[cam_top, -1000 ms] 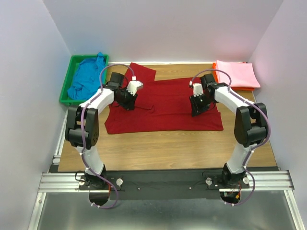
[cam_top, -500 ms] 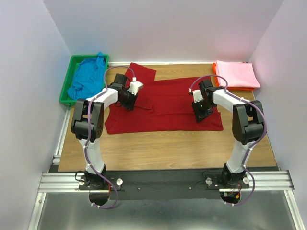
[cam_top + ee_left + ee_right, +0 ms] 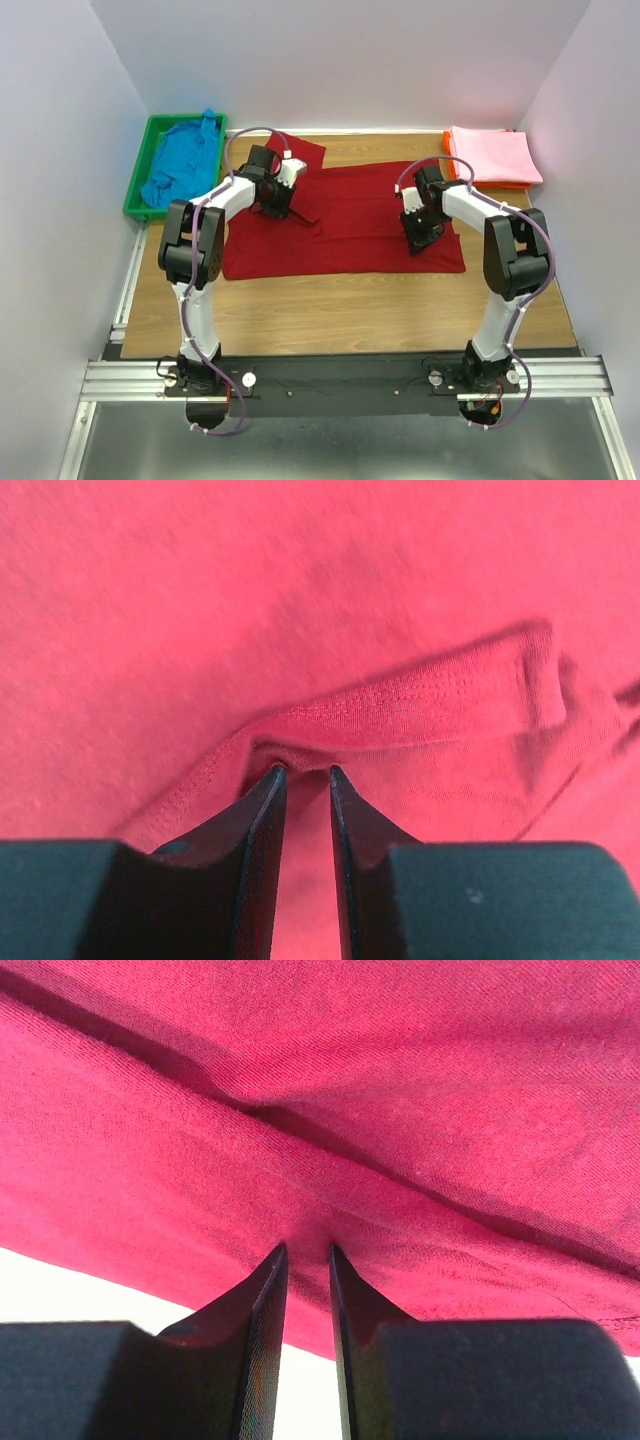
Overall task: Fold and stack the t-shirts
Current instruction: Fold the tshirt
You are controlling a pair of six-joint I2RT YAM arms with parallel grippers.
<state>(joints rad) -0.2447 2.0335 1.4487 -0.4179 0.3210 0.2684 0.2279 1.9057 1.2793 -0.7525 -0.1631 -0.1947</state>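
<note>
The dark red t-shirt (image 3: pixel 350 225) lies spread across the middle of the wooden table. My left gripper (image 3: pixel 284 205) is at its far left part and is part open at a stitched hem fold (image 3: pixel 400 705). My right gripper (image 3: pixel 420 236) is at the shirt's right side, shut on a raised fold of the red cloth (image 3: pixel 330 1160) near its edge. The bright blue t-shirt (image 3: pixel 182 165) lies crumpled in the green bin. The light pink t-shirt (image 3: pixel 495 155) lies folded on the orange tray at the far right.
The green bin (image 3: pixel 137 190) stands at the far left corner. The thin orange tray (image 3: pixel 449 158) sits at the far right. White walls close in the table on three sides. Bare wood (image 3: pixel 350 310) lies between the shirt and the arm bases.
My left gripper has moved right and towards the far side. The right gripper has shifted only slightly.
</note>
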